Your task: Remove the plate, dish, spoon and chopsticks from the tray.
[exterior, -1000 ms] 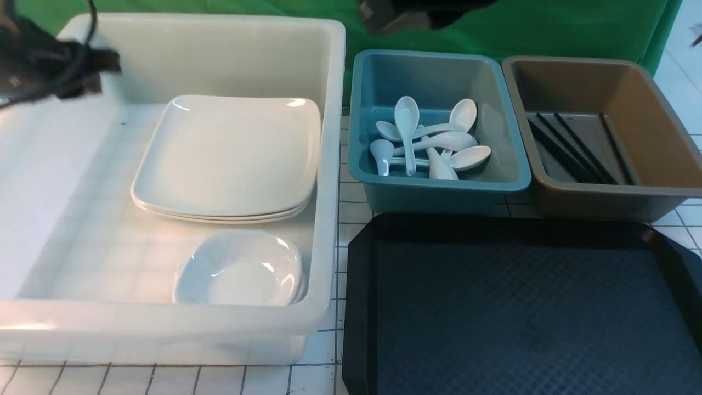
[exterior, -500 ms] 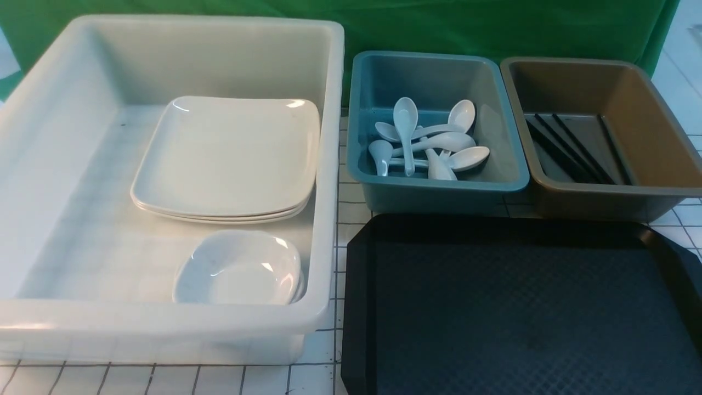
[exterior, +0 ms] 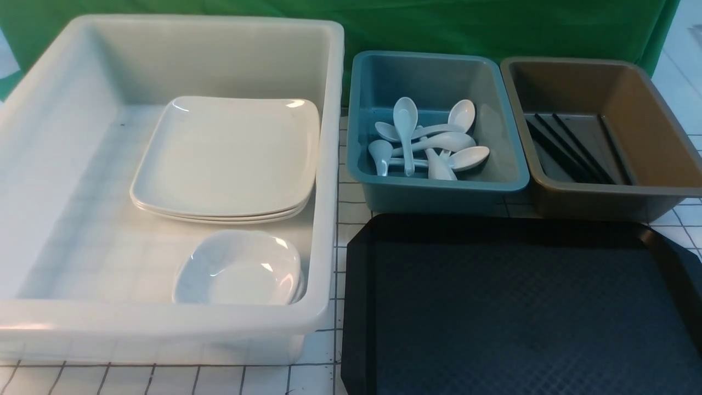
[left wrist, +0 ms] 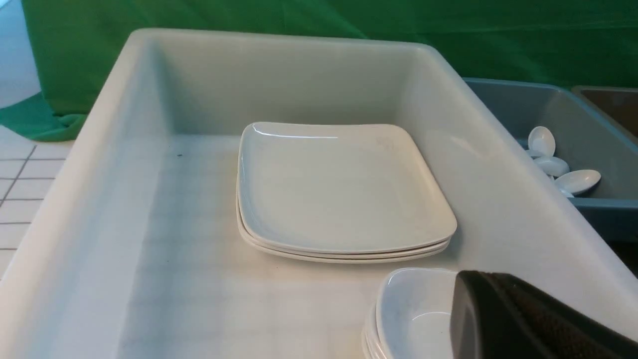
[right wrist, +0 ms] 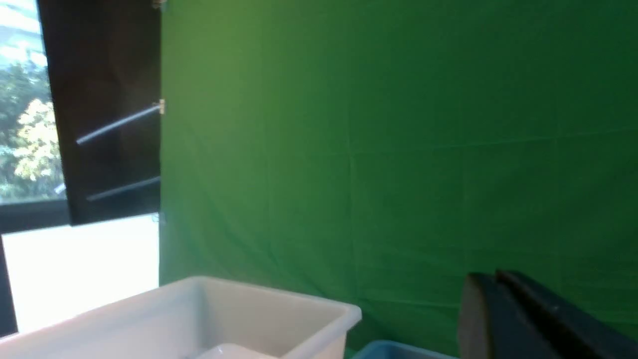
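The black tray point(exterior: 521, 307) lies at the front right with nothing on it. A stack of white square plates point(exterior: 230, 156) and stacked small dishes point(exterior: 238, 269) sit in the big white tub point(exterior: 164, 323). Several white spoons point(exterior: 428, 142) lie in the teal tub point(exterior: 439, 189). Black chopsticks point(exterior: 570, 148) lie in the brown tub point(exterior: 603, 195). Neither gripper shows in the front view. My left gripper point(left wrist: 486, 275) is shut and empty, raised in front of the white tub. My right gripper point(right wrist: 491, 274) is shut and empty, raised against the green backdrop.
The three tubs stand side by side behind and left of the tray on a white gridded table point(exterior: 340, 340). A green cloth point(exterior: 493, 27) hangs behind them. The white tub's corner point(right wrist: 279, 304) shows in the right wrist view.
One second ago both arms showed at the top of the front view, left at top left, right at top centre. Both have left that view. Nothing on the table moved.
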